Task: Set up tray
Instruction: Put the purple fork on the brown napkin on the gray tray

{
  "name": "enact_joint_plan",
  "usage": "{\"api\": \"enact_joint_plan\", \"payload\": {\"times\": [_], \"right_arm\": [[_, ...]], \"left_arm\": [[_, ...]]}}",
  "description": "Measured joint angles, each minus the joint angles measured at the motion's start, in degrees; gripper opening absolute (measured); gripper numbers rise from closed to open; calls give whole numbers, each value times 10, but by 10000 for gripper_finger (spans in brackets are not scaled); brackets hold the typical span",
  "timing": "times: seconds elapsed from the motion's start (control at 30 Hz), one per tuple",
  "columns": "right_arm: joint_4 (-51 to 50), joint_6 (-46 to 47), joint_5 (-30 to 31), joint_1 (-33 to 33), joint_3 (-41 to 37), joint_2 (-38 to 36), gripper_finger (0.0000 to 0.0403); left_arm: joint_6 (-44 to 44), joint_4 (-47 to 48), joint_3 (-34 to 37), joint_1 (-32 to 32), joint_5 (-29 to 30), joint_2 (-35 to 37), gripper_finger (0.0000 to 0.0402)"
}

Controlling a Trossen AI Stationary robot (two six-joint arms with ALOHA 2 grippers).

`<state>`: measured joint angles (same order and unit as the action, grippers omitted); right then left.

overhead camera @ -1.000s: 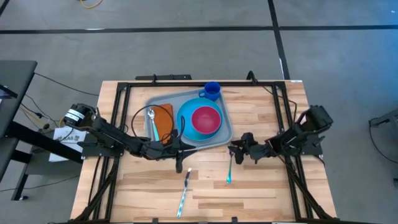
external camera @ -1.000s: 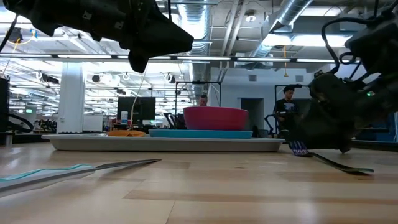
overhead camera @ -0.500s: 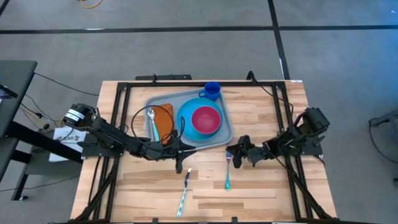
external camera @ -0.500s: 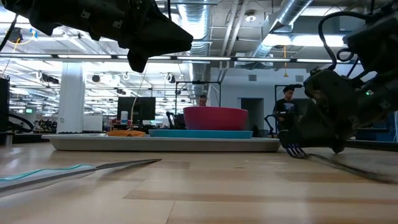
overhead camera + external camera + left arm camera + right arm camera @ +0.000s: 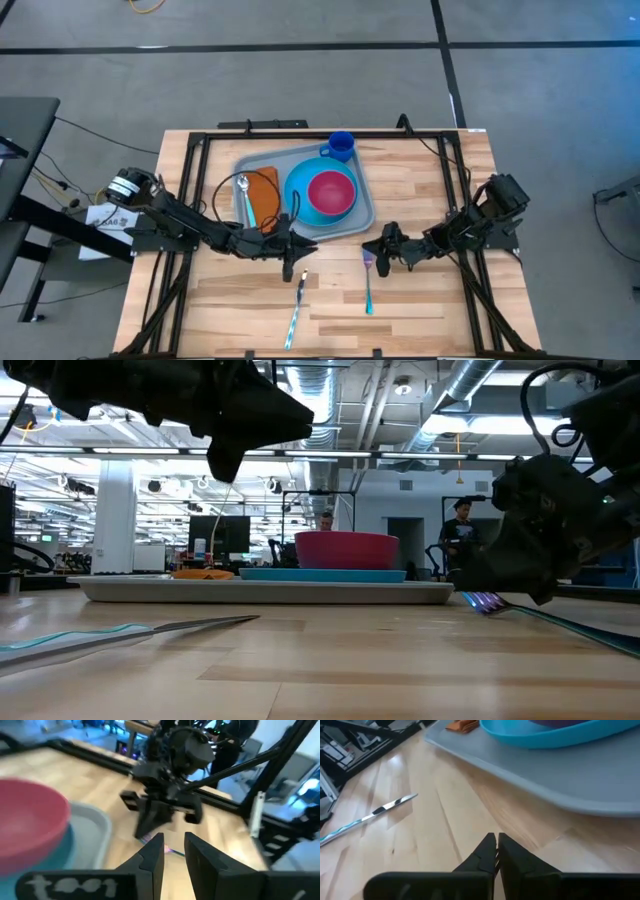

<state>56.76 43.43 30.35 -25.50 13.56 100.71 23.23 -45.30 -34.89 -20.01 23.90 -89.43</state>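
Left pincer (image 5: 303,247) sits just off the tray's (image 5: 365,222) front rim, near the worktop's (image 5: 440,300) middle. Fingers stand a narrow gap apart in the left wrist view, nothing between them. A knife (image 5: 296,310) lies on the bare wood in front of it, toward the front edge, long axis roughly front-to-back.

Tray is at back-centre of the worktop, carrying a rust-brown napkin (image 5: 264,193) with a spoon (image 5: 245,196) beside it, and a blue plate (image 5: 305,200) with a pink bowl (image 5: 331,192) on it. A blue cup (image 5: 341,144) sits at the tray's back rim.

Right pincer (image 5: 378,256) is down at the worktop just in front of the tray's front-right corner, fingers closed nearly together at the head of the fork (image 5: 368,285); whether they grip it I cannot tell. Fork's long axis runs front-to-back, handle toward the front edge. Key relation: the tray lies directly behind the fork's head, so the right arm is the nearer one for it.
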Motion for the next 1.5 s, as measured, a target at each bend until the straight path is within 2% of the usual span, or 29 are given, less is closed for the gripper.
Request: {"api": "enact_joint_plan", "payload": {"times": [0.17,0.33,0.5,0.67,0.73,0.9,0.97,1.37,1.5], "right_arm": [[12,-18,26,0,0,0,2],[57,-75,28,0,2,0,1],[67,-116,29,1,14,0,1],[67,-126,29,1,20,0,0],[67,-132,29,0,20,0,0],[82,-145,29,0,19,-1,0],[93,-161,29,0,19,-1,0],[136,-187,30,-4,19,-1,1],[158,-208,30,-8,19,-1,1]], "left_arm": [[89,-71,0,-3,-55,-77,64],[85,-181,-23,-6,-53,-175,64],[44,-188,-106,0,-92,-269,70],[45,-173,-200,19,-171,-340,99],[73,-152,-231,24,-174,-359,114],[222,-65,-275,45,-195,-374,142],[268,-56,-278,49,-196,-373,148],[273,-40,-279,46,-174,-372,151],[251,-49,-278,45,-176,-372,151]]}}
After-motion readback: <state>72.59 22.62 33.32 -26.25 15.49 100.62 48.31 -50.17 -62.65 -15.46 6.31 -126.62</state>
